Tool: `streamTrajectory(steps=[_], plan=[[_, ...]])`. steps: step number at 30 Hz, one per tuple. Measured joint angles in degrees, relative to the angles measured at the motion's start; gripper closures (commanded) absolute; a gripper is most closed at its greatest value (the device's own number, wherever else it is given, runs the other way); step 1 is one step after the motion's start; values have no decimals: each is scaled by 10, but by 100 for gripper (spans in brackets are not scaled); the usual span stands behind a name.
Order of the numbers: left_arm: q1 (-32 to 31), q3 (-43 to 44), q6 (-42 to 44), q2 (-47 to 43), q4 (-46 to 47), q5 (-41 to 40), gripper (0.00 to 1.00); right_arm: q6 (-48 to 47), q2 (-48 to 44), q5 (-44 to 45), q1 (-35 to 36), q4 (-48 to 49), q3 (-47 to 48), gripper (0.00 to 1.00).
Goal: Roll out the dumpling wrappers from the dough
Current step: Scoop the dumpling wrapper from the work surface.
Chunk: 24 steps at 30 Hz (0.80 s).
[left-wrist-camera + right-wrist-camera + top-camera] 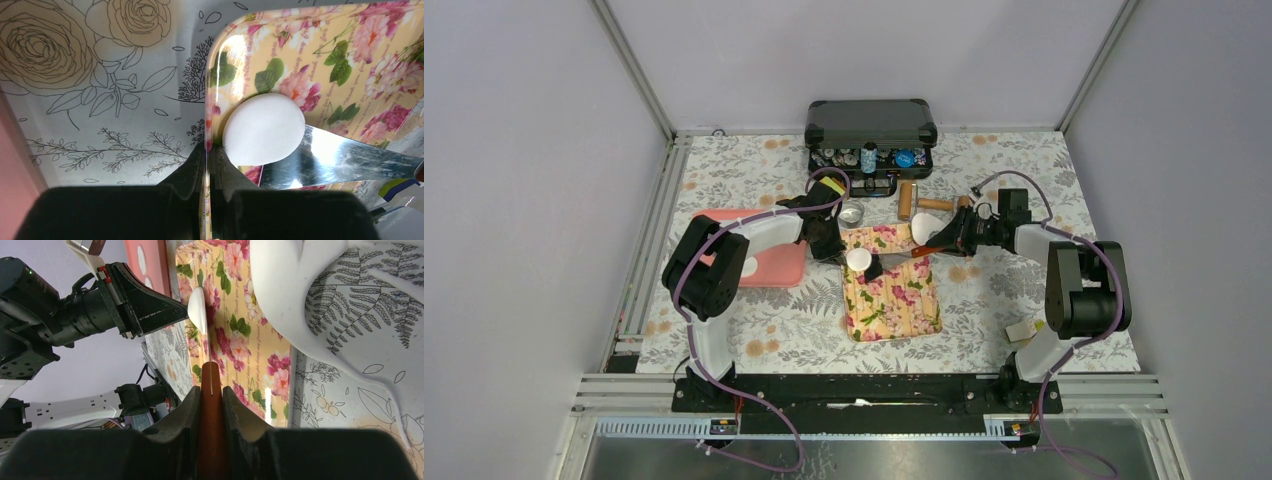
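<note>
The table (774,340) is covered with a cloth printed with grey leaves and pale orange flowers. Plain grey walls and an aluminium frame close it on three sides.

At the far edge stands an open black case (871,122) with small jars and caps inside; I cannot tell them one from another. Before it lie a round silver tin (852,214) and a wooden rolling pin (907,200). On the left is a pink tray (784,265) with a flat white disc (749,267) in it; the left arm hides part of this tray. In the middle lies a yellow floral tray (894,300). A small white-and-green block (1021,330) sits near the right arm.

A round white dough piece (263,129) lies at the far left corner of the floral tray, just inside its rim. One side of it rests over the metal blade of a scraper (340,160).

The left gripper (210,150) has its fingers pressed together, and in the wrist view the rim of the floral tray runs between them. The dough piece is just beside these fingertips, touching or almost touching.

The right gripper (211,390) clamps the red-brown handle of the scraper, and the blade reaches from it to the dough piece. Another white piece (922,232) shows close to this gripper; I cannot tell what it is.
</note>
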Motion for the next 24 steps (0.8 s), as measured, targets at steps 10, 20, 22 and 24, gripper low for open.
streamTrajectory(steps=[10,20,22,24], plan=[[0,0,0,0,0,0,100,58,35,-21,0,108,-23,100],[0,0,0,0,1,1,100,88,56,-21,12,195,-35,100],[0,0,0,0,1,1,100,91,59,-22,13,210,-37,100],[0,0,0,0,1,1,100,96,64,-21,15,225,-38,100]])
